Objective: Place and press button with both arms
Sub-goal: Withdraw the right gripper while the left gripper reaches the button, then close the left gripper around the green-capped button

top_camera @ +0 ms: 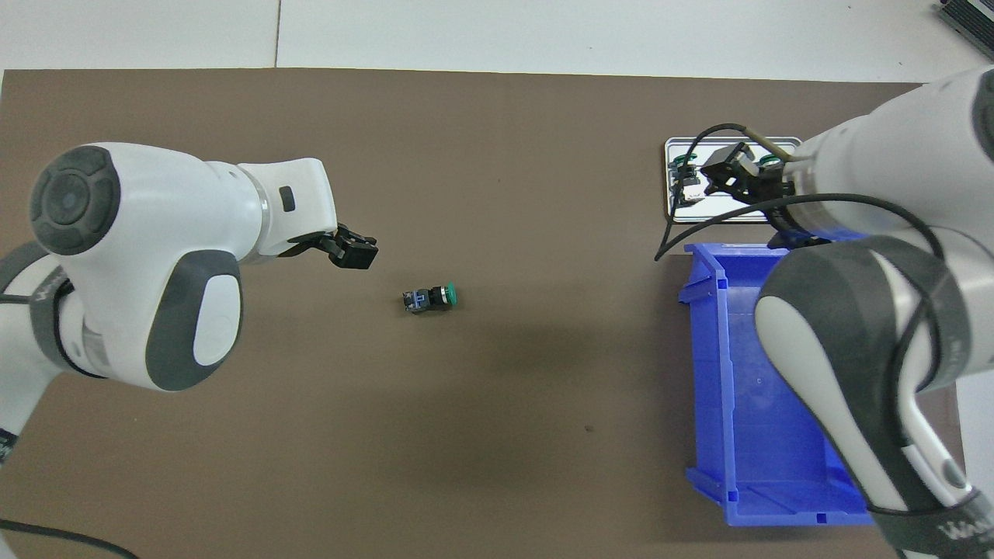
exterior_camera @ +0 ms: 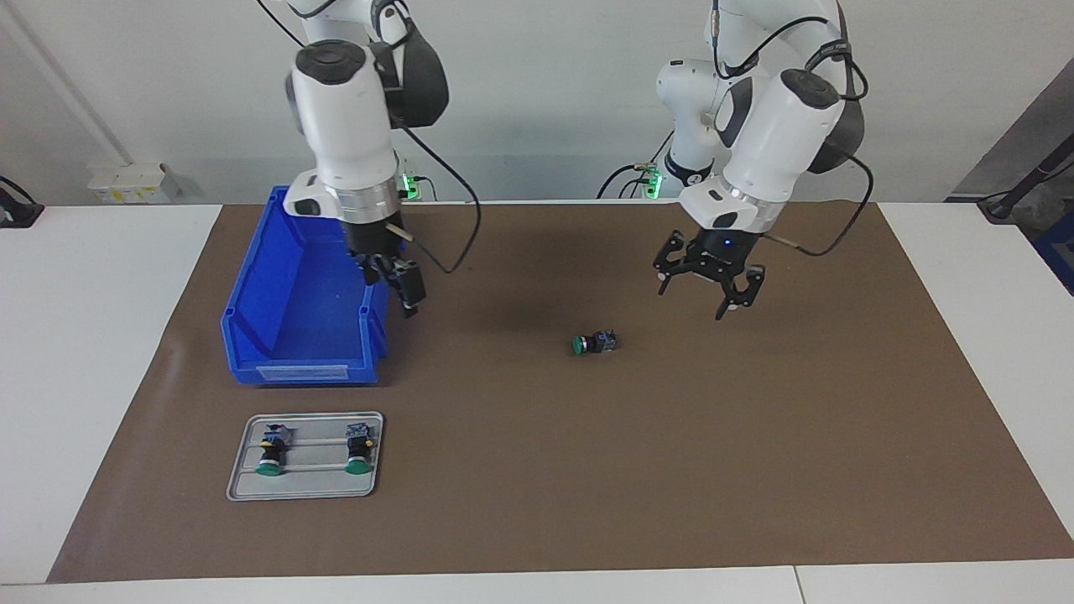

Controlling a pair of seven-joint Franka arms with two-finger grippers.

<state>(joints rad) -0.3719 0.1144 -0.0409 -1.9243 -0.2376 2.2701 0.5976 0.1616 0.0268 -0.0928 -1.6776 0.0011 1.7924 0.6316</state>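
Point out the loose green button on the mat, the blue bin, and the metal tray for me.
button [exterior_camera: 594,342], facing view, on its dark body lying on its side
blue bin [exterior_camera: 285,365], facing view, on its front wall
metal tray [exterior_camera: 312,482], facing view, on its bare rim strip

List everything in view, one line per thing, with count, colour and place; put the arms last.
button: 1, green cap on dark body, lying on its side mid-mat, touched by nothing
tray buttons: 2, green caps on dark bodies, lying side by side on the tray
tray: 1, grey metal, on the mat toward the right arm's end, farther from the robots than the bin
bin: 1, blue, on the mat toward the right arm's end
mat: 1, brown, covers most of the table
table: 1, white
left gripper: 1, black, open, in the air over the mat beside the button, holding nothing
right gripper: 1, black, open, in the air over the bin's edge, holding nothing
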